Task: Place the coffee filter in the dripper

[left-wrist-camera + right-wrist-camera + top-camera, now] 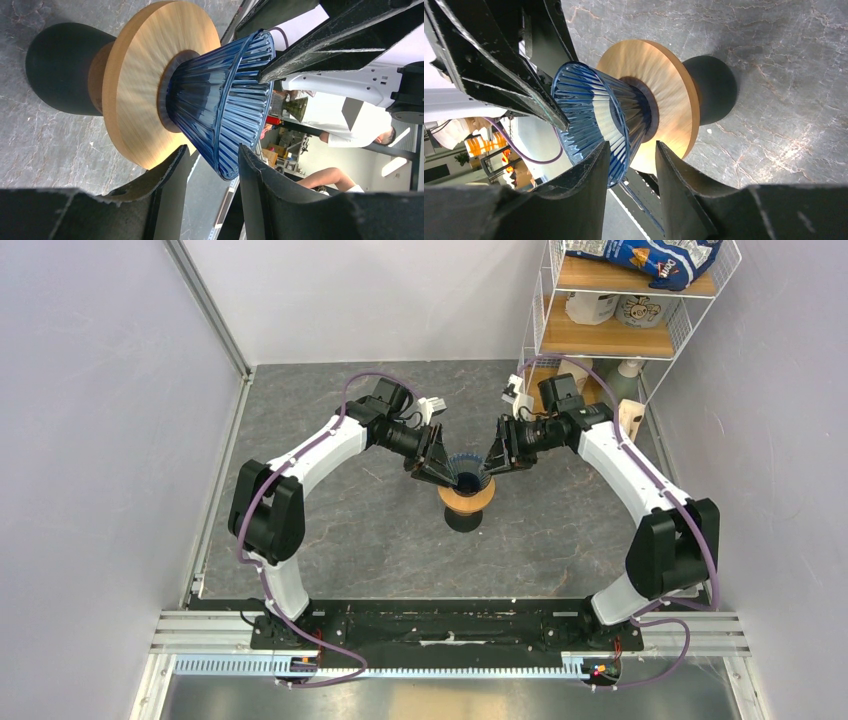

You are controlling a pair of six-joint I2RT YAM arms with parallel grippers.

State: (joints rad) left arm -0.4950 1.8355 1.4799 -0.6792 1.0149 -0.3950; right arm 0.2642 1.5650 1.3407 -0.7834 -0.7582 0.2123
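**A:** Where's the coffee filter? Can't find it on any cam.

**B:** Same. No white paper in the top view or either wrist view. It's not in the dripper [467, 470] as far as I can see: the inside reads as blue ribs, nothing white. So I can't tell which way it lies from either arm.

**A:** OK, dripper pos?

**B:** Mid desk [350, 540], upright, mouth up, long axis vertical. Its narrow foot is at the centre of the orange ring [466, 502], and the ring rests on the dark vessel [463, 522].

**A:** Grippers?

**B:** The left gripper [212, 152] is at the dripper's left and the right gripper [631, 147] at its right, w/ the dripper btwn them, both at rim height. Neither is nearer, approx mirror image.

**A:** Open or closed?

**B:** Both partly open. Each wrist view shows the rim in the gap btwn the fingers, one finger outside the cone wall, the other past the mouth. I see no pinch, and nothing carried, no paper.

**A:** Next move?

**B:** My guess is the filter has to be fetched first. Both arms crowd the mouth, so at least one should clear it for the paper cone to go in point-down along that vertical axis. Risk: nudge the rim & the whole stack could tip, since the foot's narrow.
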